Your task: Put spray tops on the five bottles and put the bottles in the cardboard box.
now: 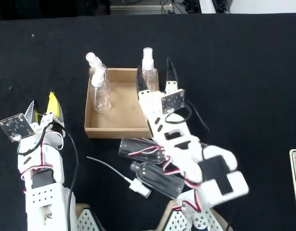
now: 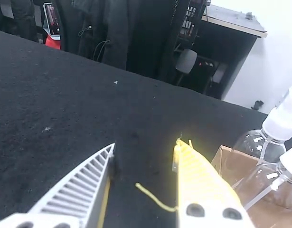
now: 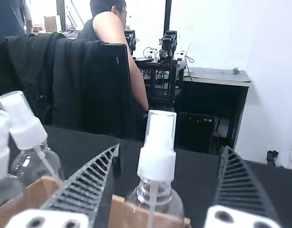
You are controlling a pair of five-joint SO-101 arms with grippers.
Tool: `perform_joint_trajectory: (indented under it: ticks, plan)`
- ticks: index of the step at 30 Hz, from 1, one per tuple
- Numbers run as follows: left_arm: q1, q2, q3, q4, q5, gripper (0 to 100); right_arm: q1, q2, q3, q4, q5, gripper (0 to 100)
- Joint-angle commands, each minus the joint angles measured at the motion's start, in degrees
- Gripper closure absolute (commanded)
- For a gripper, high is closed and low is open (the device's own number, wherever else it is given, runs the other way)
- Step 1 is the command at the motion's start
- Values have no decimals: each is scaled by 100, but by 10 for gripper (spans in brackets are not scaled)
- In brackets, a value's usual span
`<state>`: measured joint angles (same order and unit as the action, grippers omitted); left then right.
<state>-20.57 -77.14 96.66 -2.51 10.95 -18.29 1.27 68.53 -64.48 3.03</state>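
Right gripper (image 1: 153, 65): jaws spread, straddling a capped spray bottle (image 3: 156, 161) that stands at the far right corner of the cardboard box (image 1: 114, 129); no contact visible. Two more capped bottles (image 1: 100, 91) stand along the box's left wall. Left gripper (image 2: 146, 142): released, empty, left of the box. Two uncapped bottles (image 1: 139, 149) and a loose spray top (image 1: 139, 186) lie on the black table (image 1: 244, 72) just in front of the box.

Upright bottles (image 1: 100, 94) stand at the cardboard box's (image 1: 114, 131) edges; middle free.

Five bottles (image 1: 101, 96), one loose spray top (image 1: 139, 187), one box (image 1: 114, 130)
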Motion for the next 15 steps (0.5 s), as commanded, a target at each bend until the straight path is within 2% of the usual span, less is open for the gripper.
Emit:
perform_joint_trajectory:
  ticks: [1, 4, 6, 11, 13, 15]
  plan:
    - [22, -18, 127, 0, 26, 823, -105, -892, 13, 1143, -9, 727]
    - [22, -18, 127, 0, 26, 823, -70, -1508, 13, 2303, -9, 728]
    - [22, -18, 127, 0, 26, 823, -62, -1947, 22, 3156, -9, 768]
    - [22, -18, 127, 0, 26, 823, -62, -3081, 13, 4949, -9, 995]
    - [22, -18, 127, 0, 26, 823, -70, -3398, 4, 5670, -9, 961]
    - [22, -18, 127, 0, 26, 823, -88, -3503, -171, 6462, -9, 984]
